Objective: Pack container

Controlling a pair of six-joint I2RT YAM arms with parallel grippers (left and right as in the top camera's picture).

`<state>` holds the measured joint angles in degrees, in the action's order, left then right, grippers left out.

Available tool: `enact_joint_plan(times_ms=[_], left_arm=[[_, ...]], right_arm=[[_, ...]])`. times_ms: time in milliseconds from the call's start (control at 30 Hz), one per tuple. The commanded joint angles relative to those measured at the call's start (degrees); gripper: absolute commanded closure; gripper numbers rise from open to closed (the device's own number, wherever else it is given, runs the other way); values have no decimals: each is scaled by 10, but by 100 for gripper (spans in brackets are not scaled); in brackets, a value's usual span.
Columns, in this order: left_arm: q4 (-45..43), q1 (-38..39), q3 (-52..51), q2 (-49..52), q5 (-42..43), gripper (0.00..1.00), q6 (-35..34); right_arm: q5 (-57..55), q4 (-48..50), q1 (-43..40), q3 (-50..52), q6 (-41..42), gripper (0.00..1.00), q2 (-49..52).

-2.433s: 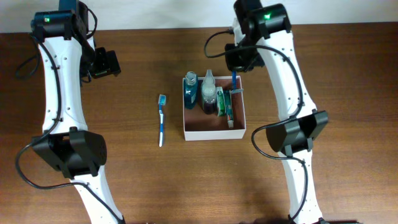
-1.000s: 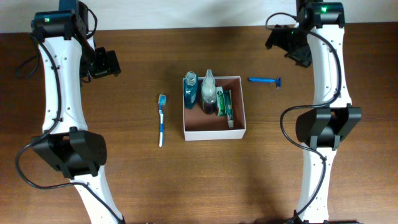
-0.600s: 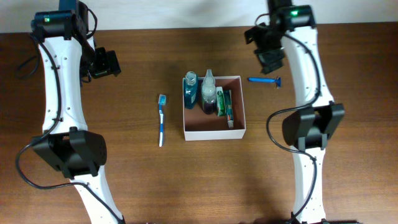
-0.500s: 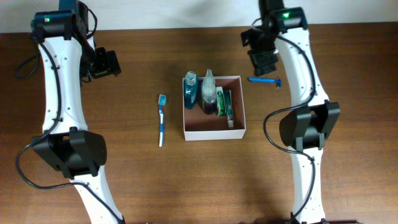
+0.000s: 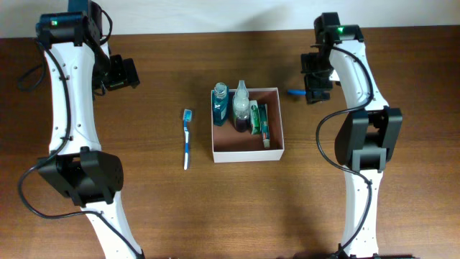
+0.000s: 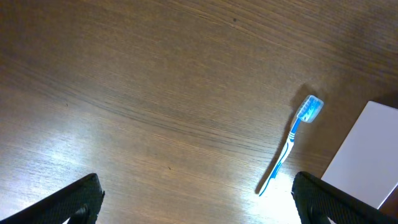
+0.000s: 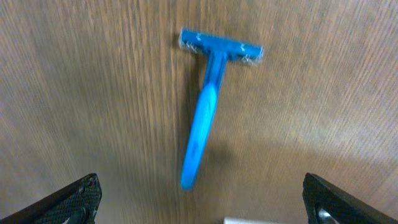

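Lying on grained wood (image 7: 93,93) is a T-shaped razor (image 7: 205,106).

The toothbrush (image 5: 187,139) lies at nine o'clock from the container (image 5: 241,146); bottles (image 5: 221,105) and a tube (image 5: 262,121) sit inside it; the razor (image 7: 208,102), below my right gripper (image 7: 205,202), lies at two o'clock.

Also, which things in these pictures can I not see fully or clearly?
- Overhead: the razor is mostly hidden under the right gripper; only its handle end shows.
- Left wrist: the container is cut off by the right edge, its contents unseen.
- Overhead: labels on the bottles are too small to read.
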<state>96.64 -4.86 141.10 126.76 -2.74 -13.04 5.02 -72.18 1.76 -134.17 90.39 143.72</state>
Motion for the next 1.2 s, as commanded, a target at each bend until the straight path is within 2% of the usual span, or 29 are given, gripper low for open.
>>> enact_joint_plan(times_ms=[0,300,367,467,800,967,1167], left_arm=[[0,-2,-4,-11,4,0,-1],[0,-2,-4,-11,4,1,-1],[0,-2,-4,-11,4,1,-1],[0,-2,-4,-11,4,1,-1],[0,-2,-4,-11,4,1,-1],[0,-2,-4,-11,4,1,-1],[0,-2,-4,-11,4,0,-1]], right_arm=[[-12,20,-3,29,-16,1,10],[-12,69,-3,81,-20,0,10],[-12,74,-3,87,-20,6,10],[-12,83,-3,95,-20,8,10],[-12,92,-3,106,-20,50,10],[-12,92,-3,106,-20,75,10],[-12,86,-3,106,-21,89,10]])
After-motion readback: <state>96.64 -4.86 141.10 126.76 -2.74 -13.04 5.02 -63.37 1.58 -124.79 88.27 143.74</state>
